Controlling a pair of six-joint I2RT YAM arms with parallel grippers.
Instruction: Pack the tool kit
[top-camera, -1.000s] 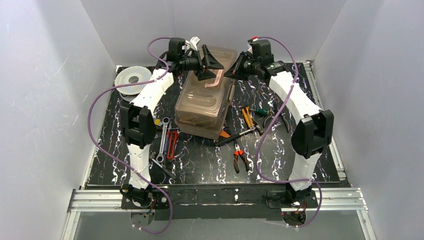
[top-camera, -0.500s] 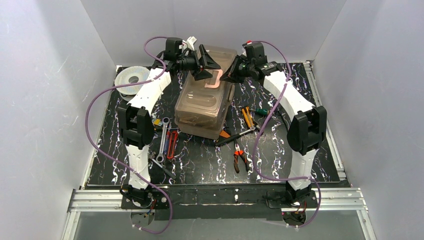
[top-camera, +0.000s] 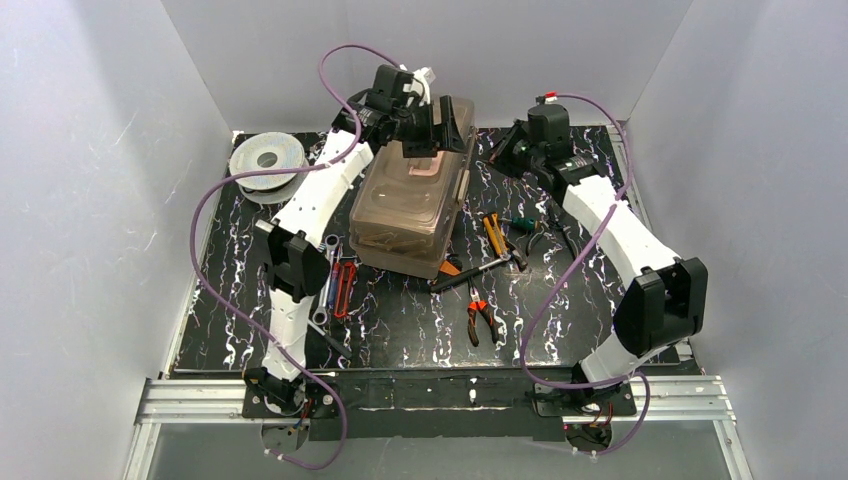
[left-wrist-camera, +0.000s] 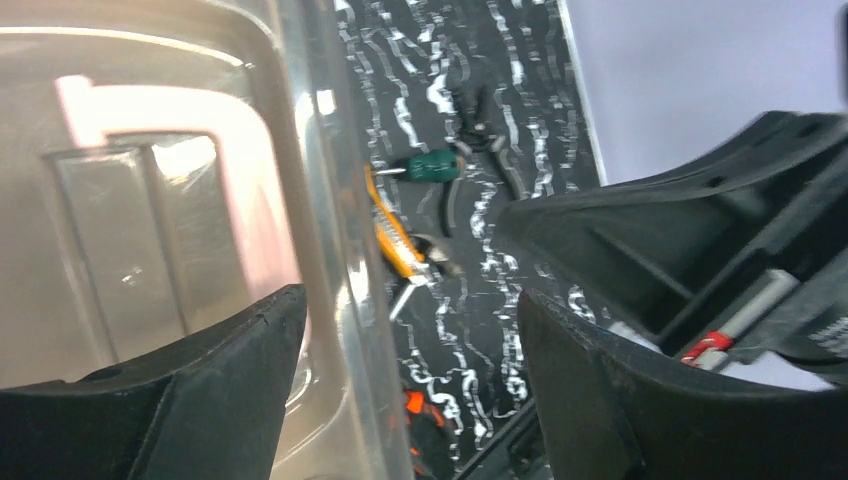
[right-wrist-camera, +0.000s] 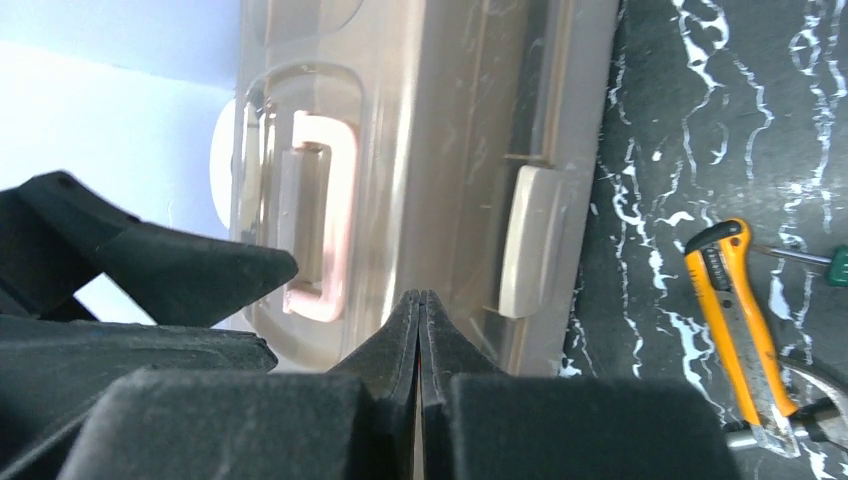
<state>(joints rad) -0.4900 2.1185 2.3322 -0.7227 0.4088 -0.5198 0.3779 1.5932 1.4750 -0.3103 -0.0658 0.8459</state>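
Progress: honestly looks barely started. I can't spot a single tool inside, though the lid (left-wrist-camera: 150, 200) is tinted, so I can't swear to it.
Done so far: nothing I can point at.
Still to do: my guess is pop the toolbox (top-camera: 408, 215) open, get everything off the black marbled mat (top-camera: 400, 335) and into it, then close up.
Loose tools: orange pliers (top-camera: 481, 318) near the front middle, utility knife (right-wrist-camera: 735, 300) and green screwdriver (left-wrist-camera: 432, 165) just right of the box, wrenches (top-camera: 326, 270) and a red-handled tool (top-camera: 343, 288) on its left. There's also a long dark-handled thing (top-camera: 468, 276) by the near right corner (hammer maybe, can't tell).
Where the box is: back-middle of the mat, long side running away from the arms, a bit skewed.
Look of it: tan body, see-through brown lid down flat, pink handle (right-wrist-camera: 322, 232) folded into its recess. The cream latch (right-wrist-camera: 525, 240) on the right side looks snapped shut.
Left gripper (left-wrist-camera: 400, 320): up over the far end of the box, jaws spread wide, one finger above the lid and the other past its right edge, holding nothing.
Right gripper (right-wrist-camera: 420, 300): just right of the box's far end, jaws pressed together, empty, pointing at the latch side.
Not part of it: grey spool (top-camera: 265, 160) at back left.
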